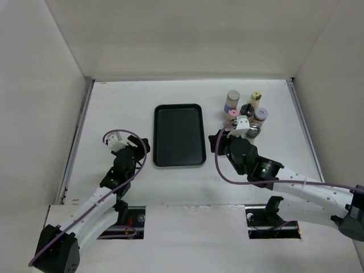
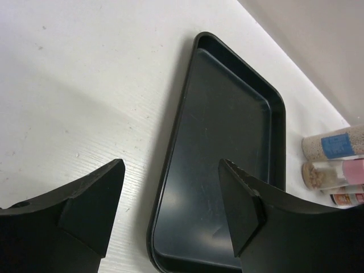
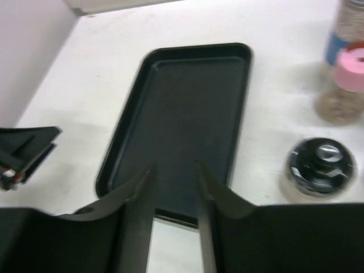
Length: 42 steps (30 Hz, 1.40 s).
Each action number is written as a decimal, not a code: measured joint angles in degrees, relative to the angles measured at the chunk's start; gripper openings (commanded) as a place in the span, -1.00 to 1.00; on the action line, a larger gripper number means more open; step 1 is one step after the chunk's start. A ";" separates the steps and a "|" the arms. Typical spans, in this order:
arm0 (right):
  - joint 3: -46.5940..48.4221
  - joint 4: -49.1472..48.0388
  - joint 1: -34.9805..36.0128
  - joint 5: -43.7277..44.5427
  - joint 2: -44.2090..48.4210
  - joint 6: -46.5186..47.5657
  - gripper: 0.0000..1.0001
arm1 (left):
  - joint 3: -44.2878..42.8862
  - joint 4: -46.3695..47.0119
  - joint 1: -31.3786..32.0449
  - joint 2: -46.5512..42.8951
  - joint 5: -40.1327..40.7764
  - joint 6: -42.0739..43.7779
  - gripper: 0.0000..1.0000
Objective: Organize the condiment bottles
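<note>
Several condiment bottles stand in a cluster at the back right: a cream-lidded one with a blue label (image 1: 233,98), yellow lid (image 1: 256,96), black lid (image 1: 246,108), pink lid (image 1: 233,114), lilac lid (image 1: 261,114) and a silver-topped jar (image 1: 253,131). My right gripper (image 1: 218,139) is open and empty, just left of the cluster, pointing at the black tray (image 1: 179,135). In the right wrist view the gripper (image 3: 176,166) hangs over the tray's near end, with the silver-topped jar (image 3: 320,165) and pink-lidded bottle (image 3: 344,85) to its right. My left gripper (image 1: 142,145) is open and empty at the tray's left edge.
The flat black tray (image 2: 227,131) holds nothing and lies just right of my left gripper (image 2: 170,165). The blue-label bottle (image 2: 335,145) and pink-lidded bottle (image 2: 341,173) show beyond it. White walls enclose the table on three sides.
</note>
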State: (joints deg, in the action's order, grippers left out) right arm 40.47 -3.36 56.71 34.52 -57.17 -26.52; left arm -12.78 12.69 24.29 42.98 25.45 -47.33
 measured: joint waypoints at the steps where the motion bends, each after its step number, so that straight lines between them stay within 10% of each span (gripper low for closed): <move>1: 0.07 1.70 -0.28 1.16 0.61 0.11 0.02 | 0.74 0.13 -0.07 -1.20 -0.04 -0.09 0.28; 12: 0.22 21.14 -7.28 4.85 3.63 -3.91 0.64 | 3.54 1.68 -1.38 -3.32 -0.07 -0.68 0.26; 23: 0.42 21.49 -13.57 1.75 -6.27 -2.58 0.82 | 4.50 3.91 -1.90 -0.07 -0.22 -1.31 0.24; 34: 1.49 11.78 -19.67 -4.87 -15.85 1.33 0.70 | 4.55 5.35 -1.88 0.74 -0.63 -1.49 0.24; 42: 2.73 8.79 -20.31 -5.55 -18.82 2.69 0.09 | 4.55 6.43 -1.88 1.90 -1.07 -1.53 0.24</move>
State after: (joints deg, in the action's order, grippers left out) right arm 43.20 5.43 36.40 28.97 -75.99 -23.83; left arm -8.23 19.11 22.41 44.88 24.38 -48.86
